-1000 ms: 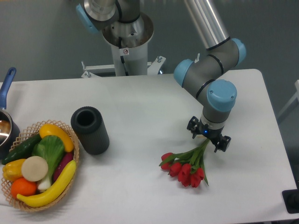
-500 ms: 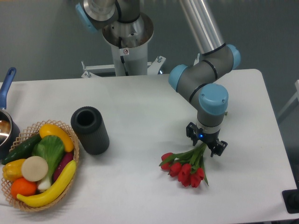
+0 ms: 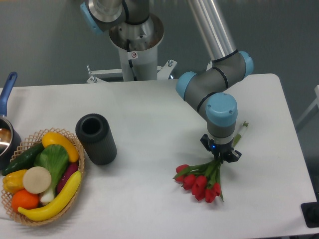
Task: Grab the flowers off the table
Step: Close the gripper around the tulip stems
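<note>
The flowers (image 3: 200,183), a bunch of red tulips with green stems, lie on the white table (image 3: 149,104) right of centre, heads toward the front. Their pale stem ends (image 3: 241,132) stick out behind the wrist. My gripper (image 3: 220,155) points straight down over the green stems just above the heads, its fingers drawn in tight around them. The stretch of stem under the wrist is hidden. The bunch has not left the tabletop.
A black ribbed cylinder (image 3: 95,139) stands left of centre. A wicker basket (image 3: 80,167) of vegetables sits at the front left, with a pot with a blue handle (image 3: 7,99) behind it. The robot base (image 3: 134,47) stands at the back edge.
The gripper has moved a little left and down onto the stems, and its fingers have closed from spread wide to narrow. The tulip heads have shifted slightly, and the stem ends now show behind the wrist.
</note>
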You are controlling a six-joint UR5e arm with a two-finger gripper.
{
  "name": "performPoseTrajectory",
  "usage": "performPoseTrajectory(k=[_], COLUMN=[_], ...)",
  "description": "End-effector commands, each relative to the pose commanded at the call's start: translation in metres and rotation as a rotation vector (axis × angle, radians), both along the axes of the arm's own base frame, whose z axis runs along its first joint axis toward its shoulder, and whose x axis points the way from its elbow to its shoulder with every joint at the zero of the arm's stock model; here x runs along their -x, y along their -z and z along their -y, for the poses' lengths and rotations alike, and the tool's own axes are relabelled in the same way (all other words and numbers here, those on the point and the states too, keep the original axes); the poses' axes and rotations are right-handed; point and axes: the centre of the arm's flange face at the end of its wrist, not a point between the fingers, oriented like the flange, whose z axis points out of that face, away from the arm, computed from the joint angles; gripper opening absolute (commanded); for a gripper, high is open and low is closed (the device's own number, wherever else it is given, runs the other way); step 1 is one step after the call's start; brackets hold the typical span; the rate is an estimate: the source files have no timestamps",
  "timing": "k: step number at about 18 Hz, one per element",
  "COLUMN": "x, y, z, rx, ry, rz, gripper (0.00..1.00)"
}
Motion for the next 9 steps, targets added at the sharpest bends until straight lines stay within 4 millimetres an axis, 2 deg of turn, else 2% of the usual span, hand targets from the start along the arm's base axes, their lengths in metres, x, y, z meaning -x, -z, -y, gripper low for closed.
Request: performPoseTrajectory(k=[4,7,9], x=[0.0,0.003,0.006], y=[-0.005,-0.027,-0.044], z=[-0.001,-0.001,0.006], rx=[-0.01,-0.027,-0.042], ry=[0.002,-0.004,-0.012], rz=[-0.005,-0.036,-0.052], gripper=[0.1,0.1,0.1])
